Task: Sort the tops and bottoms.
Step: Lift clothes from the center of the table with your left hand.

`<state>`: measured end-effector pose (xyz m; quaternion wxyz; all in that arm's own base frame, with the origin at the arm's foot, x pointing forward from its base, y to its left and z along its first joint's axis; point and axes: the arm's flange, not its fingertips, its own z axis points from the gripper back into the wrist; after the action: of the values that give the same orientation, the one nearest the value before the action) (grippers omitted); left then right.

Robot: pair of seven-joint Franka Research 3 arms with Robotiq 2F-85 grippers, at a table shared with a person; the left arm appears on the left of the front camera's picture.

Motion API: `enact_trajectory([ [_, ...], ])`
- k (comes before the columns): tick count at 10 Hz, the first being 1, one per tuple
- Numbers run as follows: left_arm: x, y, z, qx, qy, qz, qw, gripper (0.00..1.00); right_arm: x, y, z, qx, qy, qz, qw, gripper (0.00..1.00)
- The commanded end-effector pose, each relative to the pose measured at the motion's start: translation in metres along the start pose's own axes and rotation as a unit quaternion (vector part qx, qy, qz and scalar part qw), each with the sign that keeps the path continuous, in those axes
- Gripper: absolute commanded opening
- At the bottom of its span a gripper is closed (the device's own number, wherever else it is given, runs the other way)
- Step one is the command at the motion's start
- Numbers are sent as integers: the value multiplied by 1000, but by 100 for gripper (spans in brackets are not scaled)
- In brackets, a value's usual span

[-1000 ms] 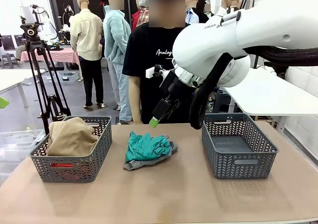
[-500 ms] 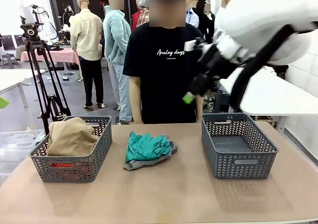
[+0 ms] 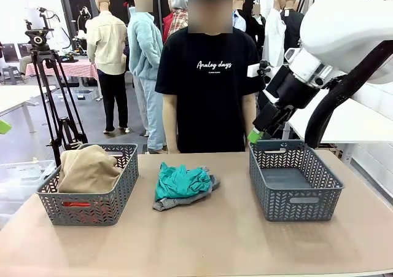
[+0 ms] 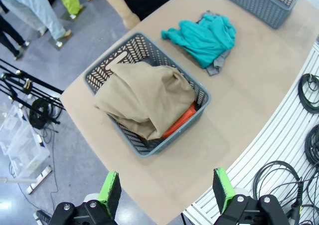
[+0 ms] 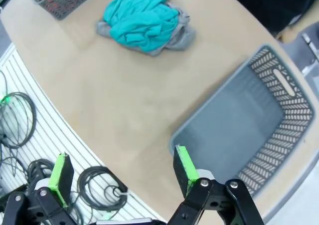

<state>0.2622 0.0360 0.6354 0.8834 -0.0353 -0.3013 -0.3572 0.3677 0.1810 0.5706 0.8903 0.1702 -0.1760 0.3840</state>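
Observation:
A teal-green garment lies crumpled at the table's middle, on top of a grey garment whose edges show beneath it. In the left basket a tan-beige garment is heaped over an orange-red one. My right gripper hangs open and empty above the far left corner of the right basket. The right wrist view has that gripper over the table's near edge, the teal-green garment beyond it. My left gripper is open high up, off to the left of the left basket.
The right basket has nothing in it. A person in a black T-shirt stands at the table's far edge, hands down. A tripod stands beyond the left basket. Cables lie on a white slatted surface on my side of the table.
My right arm has swung from above the table's middle to the right, and its gripper now hangs over the right basket's far left corner. The garments and baskets have not moved.

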Motion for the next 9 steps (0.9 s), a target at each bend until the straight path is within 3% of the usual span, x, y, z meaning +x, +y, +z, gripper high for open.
enact_trajectory([
  [1,10,-5,-13,7,22,-10,1000,96,1,2,7,-3,-6,5,1000,100],
  [6,119,-108,-128,-31,51,-157,986,96,1,2,7,-3,-6,5,1000,100],
  [9,151,-144,-174,-21,45,-174,983,96,1,2,7,-3,-6,5,1000,100],
])
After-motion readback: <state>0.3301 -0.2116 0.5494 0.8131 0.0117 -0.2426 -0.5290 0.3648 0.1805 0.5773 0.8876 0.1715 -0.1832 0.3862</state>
